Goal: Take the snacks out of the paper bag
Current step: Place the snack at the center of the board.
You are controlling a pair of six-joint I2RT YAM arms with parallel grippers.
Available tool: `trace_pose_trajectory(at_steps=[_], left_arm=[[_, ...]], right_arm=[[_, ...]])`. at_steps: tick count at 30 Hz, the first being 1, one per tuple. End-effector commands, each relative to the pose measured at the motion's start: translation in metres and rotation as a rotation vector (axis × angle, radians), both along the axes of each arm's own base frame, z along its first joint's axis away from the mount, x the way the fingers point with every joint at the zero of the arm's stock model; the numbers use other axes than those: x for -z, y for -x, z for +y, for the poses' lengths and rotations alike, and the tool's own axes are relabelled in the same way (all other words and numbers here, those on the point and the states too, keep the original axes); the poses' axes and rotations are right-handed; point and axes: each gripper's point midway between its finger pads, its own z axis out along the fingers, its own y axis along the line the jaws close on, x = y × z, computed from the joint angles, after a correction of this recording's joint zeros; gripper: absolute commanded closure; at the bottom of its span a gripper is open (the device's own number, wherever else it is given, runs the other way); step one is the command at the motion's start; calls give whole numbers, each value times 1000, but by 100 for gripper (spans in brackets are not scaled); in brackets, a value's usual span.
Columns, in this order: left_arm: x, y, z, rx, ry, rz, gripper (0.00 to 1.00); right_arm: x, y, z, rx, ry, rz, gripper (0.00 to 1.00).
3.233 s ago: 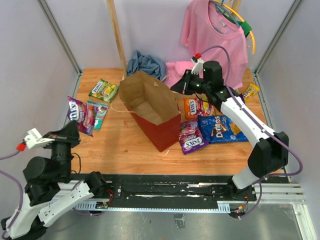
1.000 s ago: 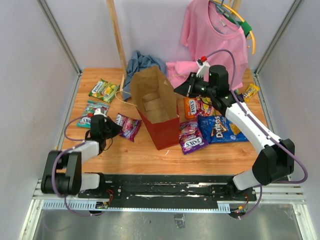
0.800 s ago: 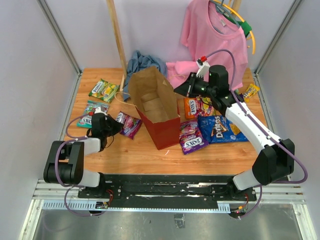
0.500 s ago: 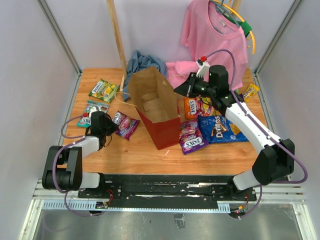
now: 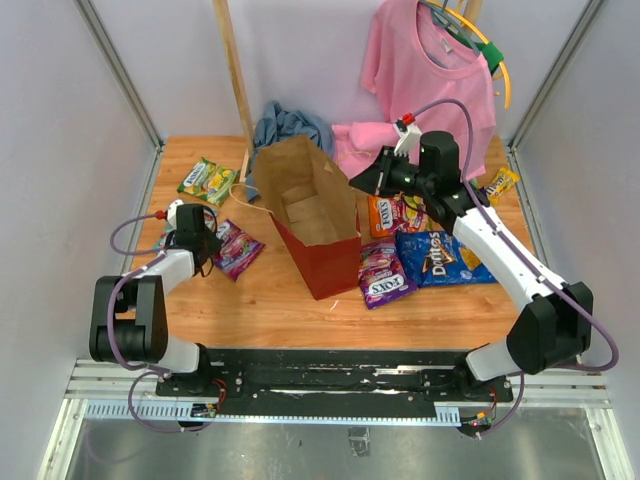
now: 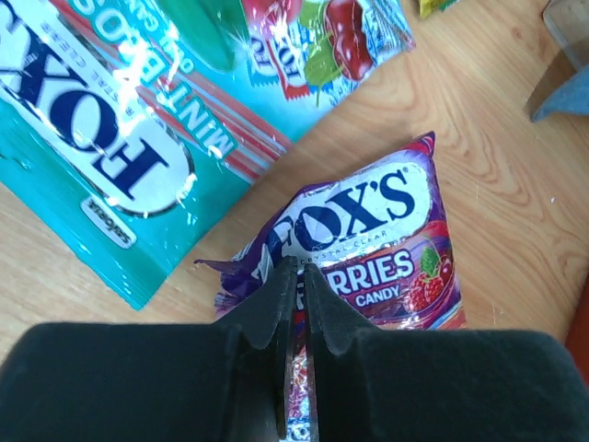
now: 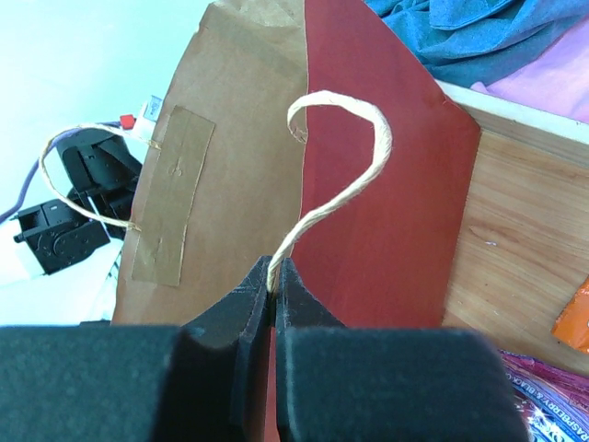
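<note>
Hands at the paper bag (image 5: 310,200)
Its twine handle (image 7: 368,175) is clenched in the right hand (image 7: 273,276); the left hand (image 6: 294,276), nearly shut, pinches a purple candy packet (image 6: 368,239) lying on the surface (image 5: 260,300) left of the bag.

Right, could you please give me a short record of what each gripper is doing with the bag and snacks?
left gripper: jaws nearly together at the edge of the purple Fox's berries packet; grip unclear
right gripper: shut on the twine handle of the paper bag
paper bag: upright, mouth open
Doritos bag: lying flat, outside the paper bag
</note>
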Motion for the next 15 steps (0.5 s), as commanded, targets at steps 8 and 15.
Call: trace_pose_trajectory(at_steps=[8,15], left_arm=[[-48,-1,25,13,-74,-92,82],[-35,9,56,-72,-31,-67,70]], right_arm=[[-11,9,-6,4,24,-48,99],[-8,10,-6,-2,21,-40,99]])
